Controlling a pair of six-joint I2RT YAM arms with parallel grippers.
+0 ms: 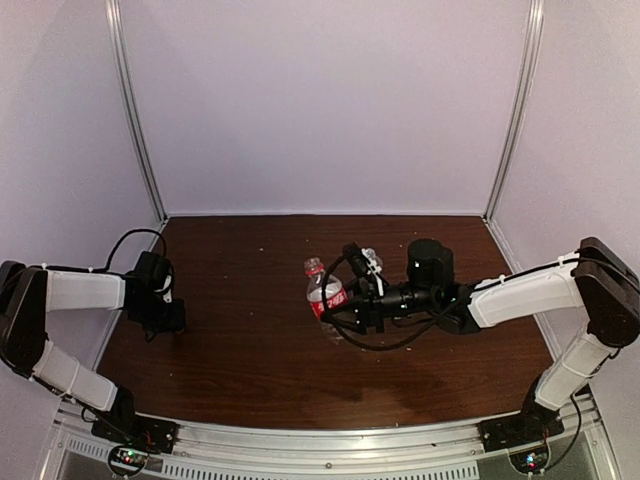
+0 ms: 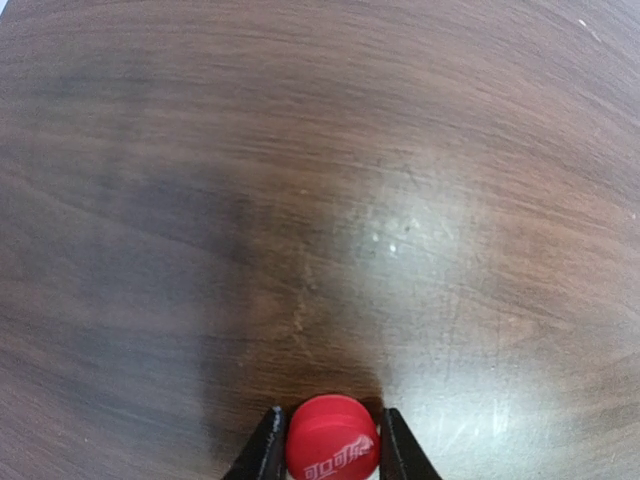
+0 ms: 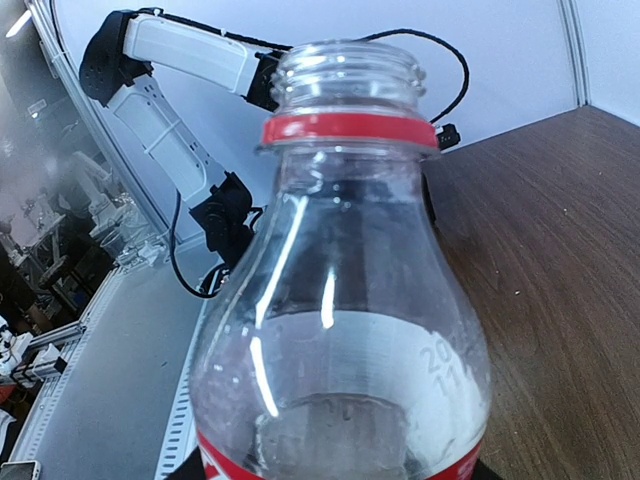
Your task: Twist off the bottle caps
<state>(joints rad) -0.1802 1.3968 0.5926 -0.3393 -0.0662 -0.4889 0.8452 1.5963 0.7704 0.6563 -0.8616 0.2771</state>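
At the left side of the bench (image 2: 320, 200), the left pincer (image 2: 331, 425) is clenched on the red cap (image 2: 332, 440), which bears white Chinese lettering (it looks like Coca-Cola script). Mid-bench, the right pincer (image 1: 343, 308) grasps the small red-labelled bottle (image 1: 324, 296). The bottle's threaded neck is open, and the embossed digits on its shoulder are only partly readable.

A dark wood-grain bench (image 1: 250, 350) sits inside pale walls (image 1: 320, 100), with metal posts (image 1: 136, 110) at its back corners.
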